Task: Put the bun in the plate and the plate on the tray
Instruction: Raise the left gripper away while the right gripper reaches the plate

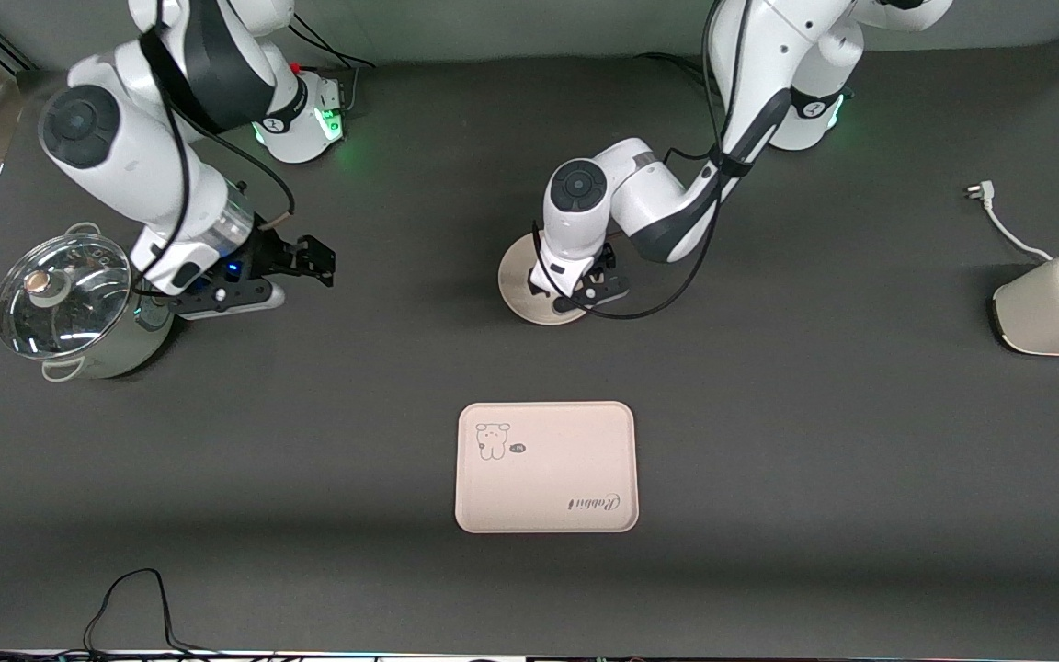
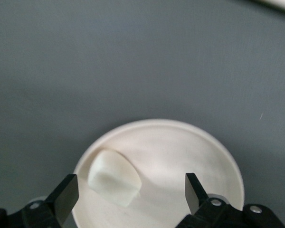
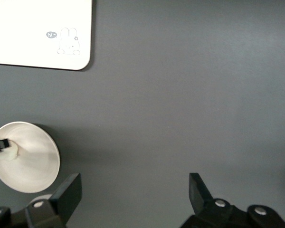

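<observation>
Dark grey matting covers the whole bench (image 1: 768, 441), which makes the pale task pieces easy to pick out.

Starting at the left pincer (image 2: 131, 190): it hangs low over the plate (image 2: 180, 156) with its fingers spread wide and nothing between them. The bun (image 2: 114, 178) lies on the plate's floor, near the rim and closer to one finger than the other, touching neither. By the look of it, the bun half of the job is done and the open fingers are there to let it sit free.

In the front view the plate (image 1: 518, 285) shows only partly under the left arm's wrist, roughly mid-bench. The tray (image 1: 545, 466) lies nearer to the front camera than the plate, well apart from it, with nothing on it. Moving the plate onto it is the step that remains. A rim grasp seems the likely way, since the bun takes up part of the plate's floor.

The right pincer (image 1: 309, 259) waits toward the right arm's end of the bench, beside a lidded pot (image 1: 70, 303), fingers parted and empty over bare mat.

A toaster (image 1: 1058, 303) stands at the left arm's end, clear of the work.
</observation>
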`<state>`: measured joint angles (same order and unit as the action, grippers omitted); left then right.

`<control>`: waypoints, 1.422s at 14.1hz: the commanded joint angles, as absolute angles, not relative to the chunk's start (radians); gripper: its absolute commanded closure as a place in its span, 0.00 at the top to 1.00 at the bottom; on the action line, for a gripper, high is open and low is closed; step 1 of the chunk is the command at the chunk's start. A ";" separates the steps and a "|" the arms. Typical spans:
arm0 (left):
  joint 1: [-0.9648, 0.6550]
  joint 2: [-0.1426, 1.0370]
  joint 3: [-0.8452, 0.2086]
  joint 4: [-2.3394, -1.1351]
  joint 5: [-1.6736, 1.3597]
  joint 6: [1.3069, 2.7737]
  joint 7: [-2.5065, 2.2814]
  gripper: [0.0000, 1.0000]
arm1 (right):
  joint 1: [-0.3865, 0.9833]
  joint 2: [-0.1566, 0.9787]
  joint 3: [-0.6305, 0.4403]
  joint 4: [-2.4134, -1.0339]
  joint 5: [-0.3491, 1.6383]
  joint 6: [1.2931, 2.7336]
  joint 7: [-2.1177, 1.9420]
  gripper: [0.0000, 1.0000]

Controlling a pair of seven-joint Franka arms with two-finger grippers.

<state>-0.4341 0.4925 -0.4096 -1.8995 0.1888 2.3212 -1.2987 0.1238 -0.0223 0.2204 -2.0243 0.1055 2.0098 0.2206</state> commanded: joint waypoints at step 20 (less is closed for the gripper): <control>-0.129 0.147 0.018 -1.591 0.063 1.669 -0.379 1.00 | 0.204 0.531 0.557 -2.098 -0.360 2.623 1.028 1.00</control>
<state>-0.0650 0.2022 -0.0705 -1.5587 0.0923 1.6990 -0.4360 0.2029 0.5116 0.5490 -2.1106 -0.3228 2.6121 0.9812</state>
